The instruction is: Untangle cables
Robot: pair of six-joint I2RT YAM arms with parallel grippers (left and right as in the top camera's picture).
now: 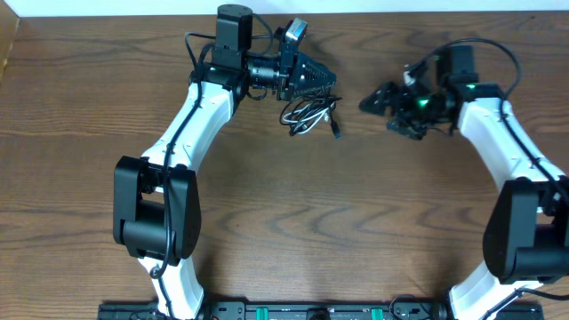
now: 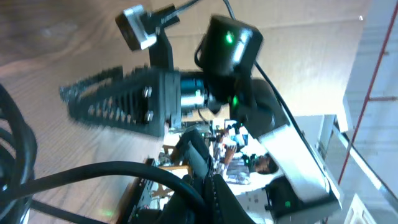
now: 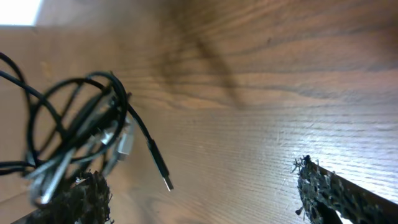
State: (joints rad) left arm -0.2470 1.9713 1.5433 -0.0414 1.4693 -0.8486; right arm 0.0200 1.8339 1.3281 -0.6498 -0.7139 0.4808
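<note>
Left claw is shut and holds the cables up off the desk. The cables are bunched in one tangle in the air, between the arms. Right claw is spread wide and aimed at the tangle, likely so a loose strand can be taken.

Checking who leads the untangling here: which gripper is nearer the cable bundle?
Left. The left gripper is shut right at the far edge of the cable bundle, holding it up. The right gripper stands open on the bundle's right, a gap away.
</note>
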